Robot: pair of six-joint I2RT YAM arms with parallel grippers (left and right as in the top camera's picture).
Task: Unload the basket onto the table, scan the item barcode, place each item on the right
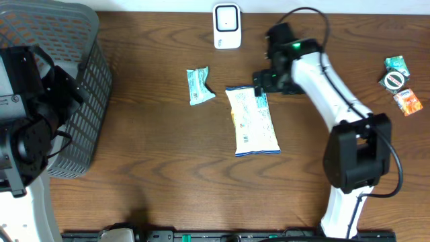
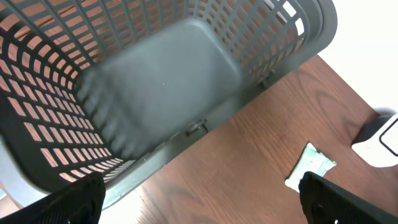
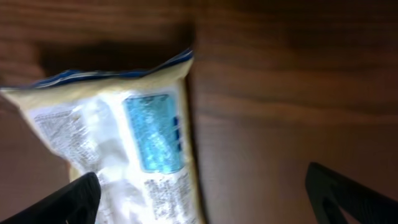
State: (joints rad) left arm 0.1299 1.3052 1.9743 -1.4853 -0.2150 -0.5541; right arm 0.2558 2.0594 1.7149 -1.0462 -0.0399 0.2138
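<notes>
Tabletop (image 1: 168, 168) holds a grey basket (image 1: 94, 81); snack bag (image 1: 254, 121) lies outside.

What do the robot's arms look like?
The right arm is a white tube with chunky black joints, a thin black cable looping over it and a tiny green light. The left arm is mostly black with white parts. The left gripper and right gripper both have black fingers.

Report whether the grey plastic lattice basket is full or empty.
Empty: the left wrist view looks into the grey plastic lattice basket and its visible floor is bare.
</notes>
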